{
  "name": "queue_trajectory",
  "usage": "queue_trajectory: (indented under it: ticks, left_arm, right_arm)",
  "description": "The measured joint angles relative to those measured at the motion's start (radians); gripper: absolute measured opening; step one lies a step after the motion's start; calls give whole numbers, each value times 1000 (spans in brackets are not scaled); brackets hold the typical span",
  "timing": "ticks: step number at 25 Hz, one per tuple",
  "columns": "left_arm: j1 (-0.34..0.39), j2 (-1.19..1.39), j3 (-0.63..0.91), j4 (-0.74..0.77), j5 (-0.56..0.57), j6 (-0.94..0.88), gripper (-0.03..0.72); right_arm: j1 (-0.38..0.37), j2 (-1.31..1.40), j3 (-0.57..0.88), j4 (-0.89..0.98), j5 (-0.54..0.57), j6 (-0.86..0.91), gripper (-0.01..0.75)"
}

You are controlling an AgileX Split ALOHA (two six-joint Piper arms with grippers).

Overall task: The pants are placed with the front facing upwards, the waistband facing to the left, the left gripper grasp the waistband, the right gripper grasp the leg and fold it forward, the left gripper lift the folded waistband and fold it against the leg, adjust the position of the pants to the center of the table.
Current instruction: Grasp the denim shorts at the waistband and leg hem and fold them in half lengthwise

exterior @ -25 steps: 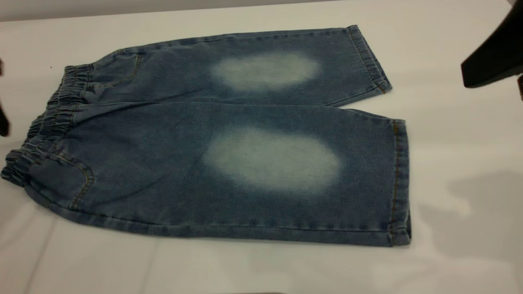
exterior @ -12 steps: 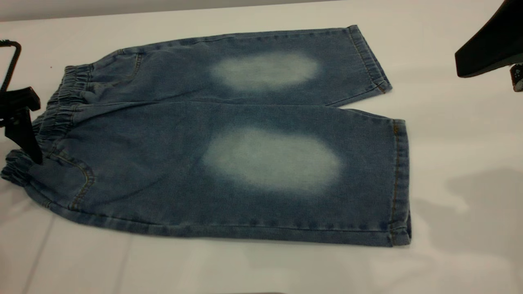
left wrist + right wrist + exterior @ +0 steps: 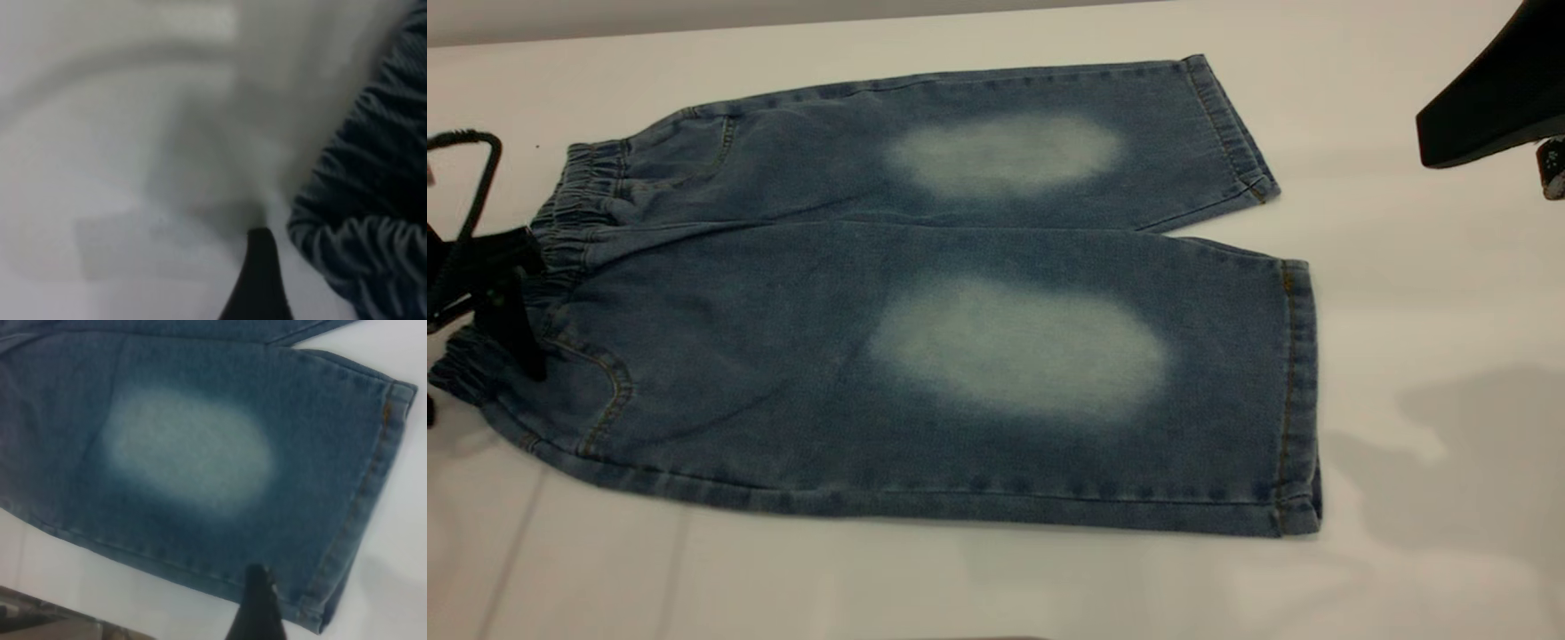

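Note:
The blue denim pants (image 3: pixel 925 293) lie flat on the white table (image 3: pixel 1405 311), front up, with a pale oval on each leg. The ruffled waistband (image 3: pixel 560 222) is at the left. My left gripper (image 3: pixel 476 378) is open at the waistband's near end; one dark finger (image 3: pixel 514 333) points down onto the gathers, and its braided cable (image 3: pixel 476 178) arches above. In the left wrist view that finger (image 3: pixel 261 283) is beside the waistband (image 3: pixel 373 200). My right gripper (image 3: pixel 1489 164) hangs open above the table at the far right, clear of the cloth. Its finger (image 3: pixel 257 607) shows over the near leg (image 3: pixel 200 453) close to the hem.
The far leg's hem (image 3: pixel 1232 124) and the near leg's hem (image 3: pixel 1294 391) both point right. Bare white tabletop surrounds the pants, with a wide strip along the front edge (image 3: pixel 960 587). The right arm's shadow falls on the table at the right.
The left gripper has come in from the left edge, moving right and down onto the near end of the waistband. The right gripper shifted slightly left, then held. The pants lie unchanged.

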Motion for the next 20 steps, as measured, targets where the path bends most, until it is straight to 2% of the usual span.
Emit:
queue_trajectory:
  ticks: [3,6,9,20]
  left_arm:
    - [-5,2,-4,-8,-10,0,417]
    - [-9,3,-5,-11,-30,0,228]
    - [-10,3,-7,-13,-40,12,100]
    - [-136,-76,-75,-6,70,139,85]
  right_arm:
    - [0,0,0,2,16,1,498]
    - [0,0,0,11,30,1,498]
    - [0,13,0,41,43,1,498]
    - [0,374,-2,188,95,-27,490]
